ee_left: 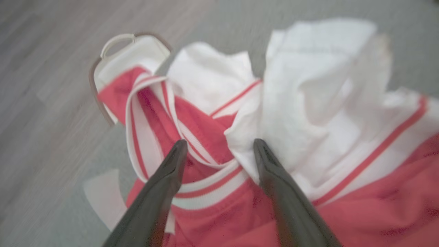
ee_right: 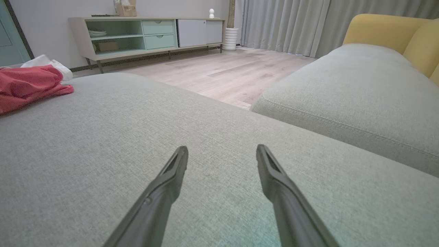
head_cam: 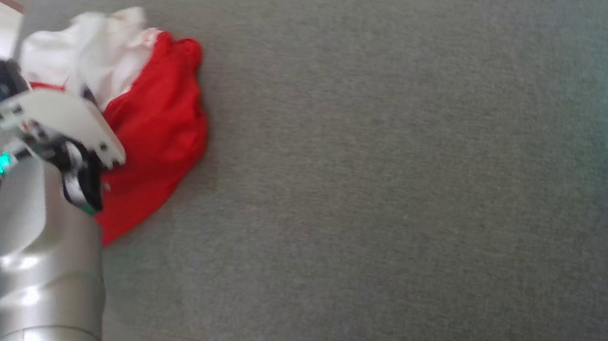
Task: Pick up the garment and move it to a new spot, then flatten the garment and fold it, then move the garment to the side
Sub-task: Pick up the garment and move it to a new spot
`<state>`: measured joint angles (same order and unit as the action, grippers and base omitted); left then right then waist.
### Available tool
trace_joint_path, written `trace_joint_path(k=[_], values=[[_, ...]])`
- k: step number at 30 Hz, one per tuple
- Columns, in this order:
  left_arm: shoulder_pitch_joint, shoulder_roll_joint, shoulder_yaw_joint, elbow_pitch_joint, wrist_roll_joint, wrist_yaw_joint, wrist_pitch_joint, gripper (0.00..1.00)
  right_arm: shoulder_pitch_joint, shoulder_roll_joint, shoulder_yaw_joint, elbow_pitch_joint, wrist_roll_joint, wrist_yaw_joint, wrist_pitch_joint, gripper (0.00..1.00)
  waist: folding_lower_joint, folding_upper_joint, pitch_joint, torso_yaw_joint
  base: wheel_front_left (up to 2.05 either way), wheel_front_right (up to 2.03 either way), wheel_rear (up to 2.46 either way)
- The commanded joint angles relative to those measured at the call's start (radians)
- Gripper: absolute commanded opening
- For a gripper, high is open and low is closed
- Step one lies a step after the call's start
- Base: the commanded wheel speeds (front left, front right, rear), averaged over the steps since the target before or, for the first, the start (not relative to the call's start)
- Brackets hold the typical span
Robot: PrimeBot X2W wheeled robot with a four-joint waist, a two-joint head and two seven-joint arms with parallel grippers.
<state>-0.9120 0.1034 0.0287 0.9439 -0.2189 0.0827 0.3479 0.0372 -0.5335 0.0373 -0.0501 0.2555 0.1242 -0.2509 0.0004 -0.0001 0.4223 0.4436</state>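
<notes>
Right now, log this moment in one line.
phase: pre-grasp | garment: crumpled on cushion | left gripper: open over garment | right gripper: open, empty

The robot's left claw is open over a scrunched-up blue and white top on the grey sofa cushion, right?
Not quite: the colour is wrong. The garment is red and white, not blue and white, as the left wrist view shows. The rest holds: the left gripper is open over it, and it lies crumpled on the grey cushion.
</notes>
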Motion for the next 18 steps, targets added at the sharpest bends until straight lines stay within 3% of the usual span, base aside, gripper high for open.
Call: trace_joint_path(k=[1,5,6,7,13,14,18], values=[[-0.021,0.049,0.022,0.043,-0.005,-0.007,0.046,1.0,-0.01,-0.045,0.022,-0.037,0.009,0.007,-0.011,1.0,-0.0004,0.0001,0.057,-0.043,0.0,0.0,0.0],[-0.022,0.043,0.029,0.119,-0.028,-0.025,0.081,1.0,-0.026,-0.05,0.021,-0.037,0.015,0.007,-0.011,1.0,-0.0004,0.0001,0.07,-0.06,0.0,0.0,0.0],[-0.022,0.042,0.032,0.136,-0.034,-0.029,0.082,0.45,-0.028,-0.05,0.018,-0.036,0.016,0.007,-0.011,1.0,-0.0004,0.0001,0.072,-0.062,0.0,0.0,0.0],[-0.024,0.05,0.028,0.142,-0.03,-0.03,0.061,0.0,-0.03,-0.048,0.016,-0.034,0.017,0.007,-0.011,1.0,-0.0004,0.0001,0.072,-0.065,0.0,0.0,0.0],[-0.064,0.118,-0.011,0.103,0.026,-0.031,-0.205,0.0,-0.044,0.006,0.032,-0.009,0.009,0.007,-0.011,1.0,-0.0004,0.0001,0.002,-0.095,0.0,0.0,0.0],[-0.085,0.141,-0.025,0.086,0.041,-0.048,-0.279,0.0,-0.049,0.036,0.041,0.003,0.006,0.007,-0.011,1.0,-0.0004,0.0001,-0.041,-0.109,0.0,0.0,0.0],[-0.124,0.177,-0.067,0.05,0.077,-0.085,-0.377,0.0,-0.05,0.109,0.057,0.031,0.001,0.007,-0.011,1.0,-0.0004,0.0001,-0.145,-0.152,0.0,0.0,0.0]])
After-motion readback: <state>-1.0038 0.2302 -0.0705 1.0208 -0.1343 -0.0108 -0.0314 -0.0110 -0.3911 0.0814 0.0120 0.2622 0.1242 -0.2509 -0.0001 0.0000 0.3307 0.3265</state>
